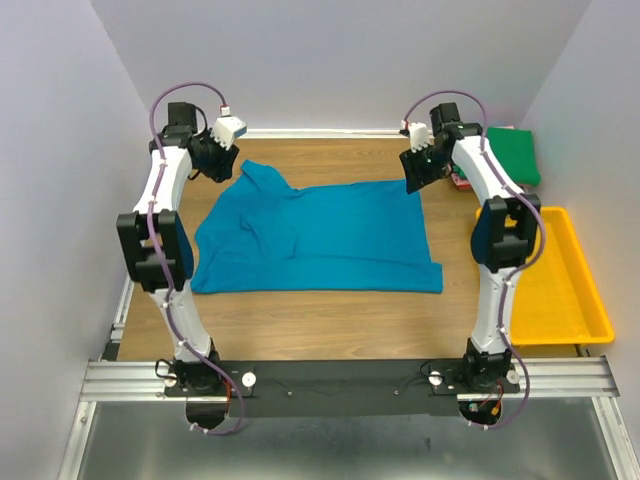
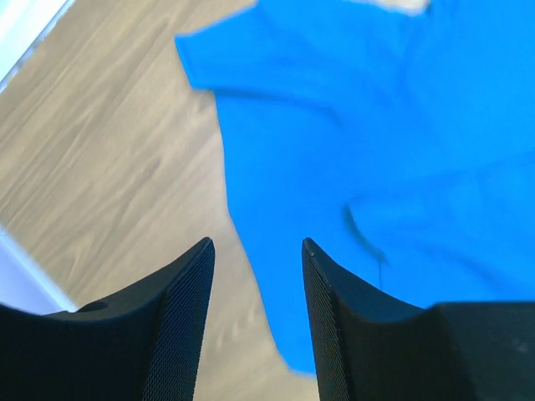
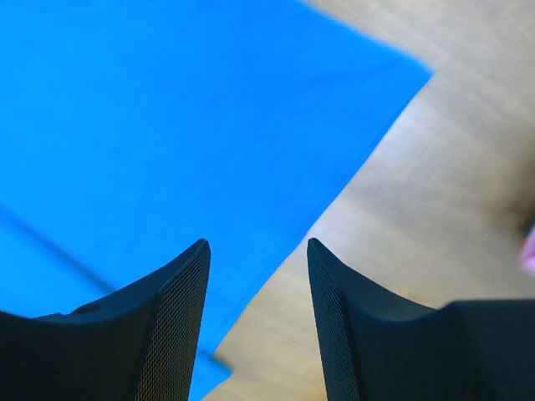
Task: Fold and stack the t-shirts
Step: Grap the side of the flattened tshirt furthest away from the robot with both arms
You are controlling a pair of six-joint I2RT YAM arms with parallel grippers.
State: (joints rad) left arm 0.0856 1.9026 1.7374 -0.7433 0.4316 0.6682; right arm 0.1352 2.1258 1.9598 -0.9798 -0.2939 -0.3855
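Left gripper [image 2: 257, 246] and right gripper [image 3: 257, 246], parted, empty, at ten and two o'clock by teal-blue t-shirt [image 1: 330, 240]; fold seemingly pending: pinch far corners, draw toward six.

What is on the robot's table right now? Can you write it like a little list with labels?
Main shirt: teal t-shirt, spread on the wooden table, rumpled at its left side, not yet folded
Other shirt: green t-shirt, far right corner
Tray: yellow tray, right side, nearer than the green t-shirt
Left gripper: open, holding nothing, above the teal t-shirt's far left edge
Right gripper: open, holding nothing, above its far right corner
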